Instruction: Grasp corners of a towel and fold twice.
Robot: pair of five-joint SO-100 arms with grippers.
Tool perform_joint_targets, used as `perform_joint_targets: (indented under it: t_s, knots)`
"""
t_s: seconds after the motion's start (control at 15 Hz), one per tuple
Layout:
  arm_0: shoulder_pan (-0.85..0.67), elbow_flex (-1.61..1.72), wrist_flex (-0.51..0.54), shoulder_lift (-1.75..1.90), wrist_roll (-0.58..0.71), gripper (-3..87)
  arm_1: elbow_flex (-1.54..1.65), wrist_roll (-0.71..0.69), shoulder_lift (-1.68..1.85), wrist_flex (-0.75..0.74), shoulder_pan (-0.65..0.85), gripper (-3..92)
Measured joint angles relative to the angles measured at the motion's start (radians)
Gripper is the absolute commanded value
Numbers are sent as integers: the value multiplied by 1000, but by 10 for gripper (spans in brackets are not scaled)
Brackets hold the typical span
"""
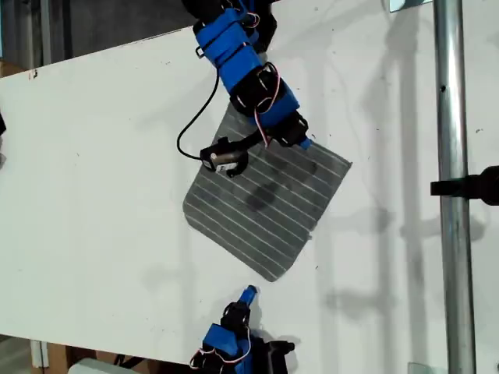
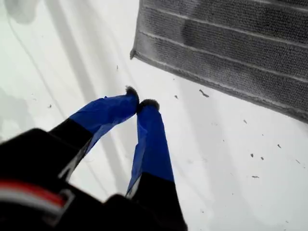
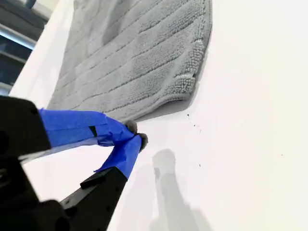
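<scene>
Since my first end effector [image 2: 140, 98] and my second end effector [image 3: 136, 134] hang pinched closed and empty beside the towel [image 1: 269, 199], which lies flat on the worktop [image 1: 101, 195], descending unopened would likely shove its corners [image 2: 133, 53] rather than grip them.

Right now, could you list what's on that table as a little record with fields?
surface: white table
towel: grey with white stripes, lying flat, unfolded
my first gripper: shut, holding nothing, just short of a towel corner
my second gripper: shut, holding nothing, at the towel's edge
folds done: none
</scene>
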Motion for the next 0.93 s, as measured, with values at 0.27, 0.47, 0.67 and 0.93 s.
perform_joint_targets:
  t_s: [0.27,0.47,0.67,0.93]
  knots:
    - [-2,0,0,0,-3,-28,5,-115,0,-118,34,363]
    - [-2,0,0,0,-3,-28,43,-199,0,-150,41,365]
    - [-2,0,0,0,-3,-28,81,-163,-41,-126,18,357]
    - [-2,0,0,0,-3,-28,34,-92,-239,-84,-8,347]
